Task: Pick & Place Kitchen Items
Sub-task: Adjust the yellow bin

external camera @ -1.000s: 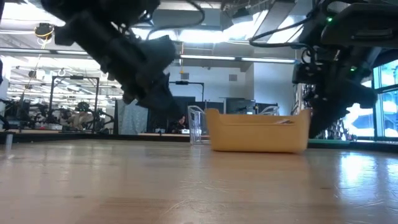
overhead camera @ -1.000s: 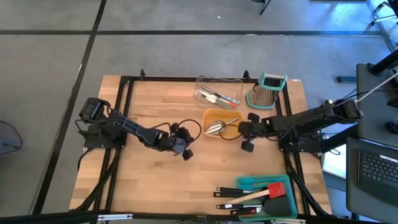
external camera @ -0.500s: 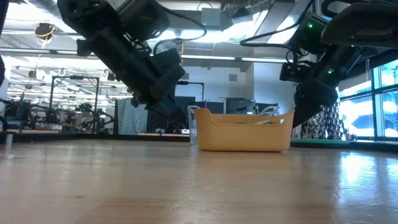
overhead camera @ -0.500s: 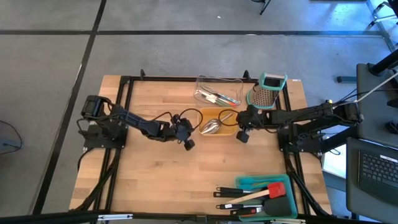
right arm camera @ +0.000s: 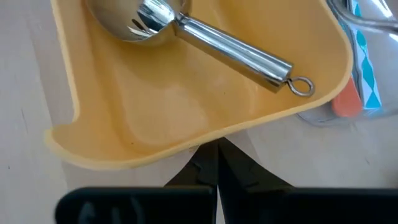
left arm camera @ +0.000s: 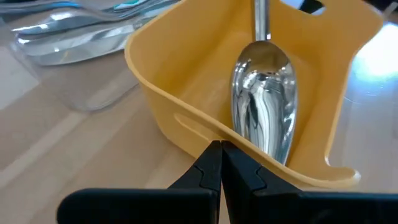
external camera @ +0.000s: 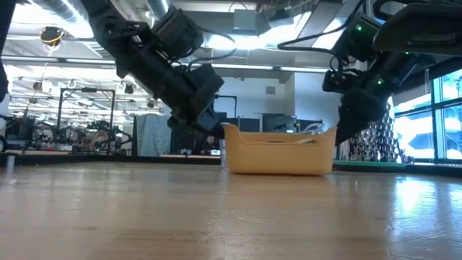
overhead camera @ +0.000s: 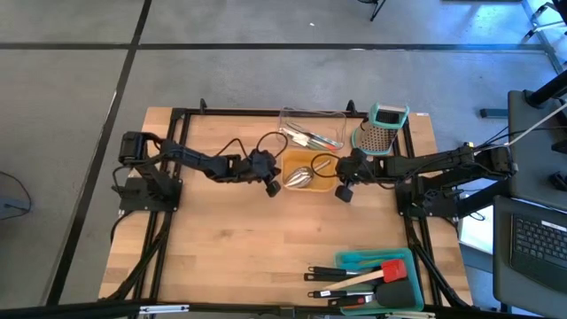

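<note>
A steel scoop [overhead camera: 301, 180] lies inside the orange tray [overhead camera: 324, 186] on the wooden counter [overhead camera: 221, 257]. The left pincer [overhead camera: 274, 187], fingers pressed together, touches the tray's left wall; the right pincer [overhead camera: 341, 191], also pressed together and holding nothing, sits against its right wall.

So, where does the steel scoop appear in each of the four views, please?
High view: steel scoop lies in the orange tray, at table centre, between both grippers.
Low view: a bit of its handle shows just over the tray's rim, right of the tray's middle; the tray wall hides the rest.
Left wrist view: upper centre-right, bowl nearest the camera.
Right wrist view: top centre, handle ring pointing right.
Shared landmark: the orange tray.
</note>
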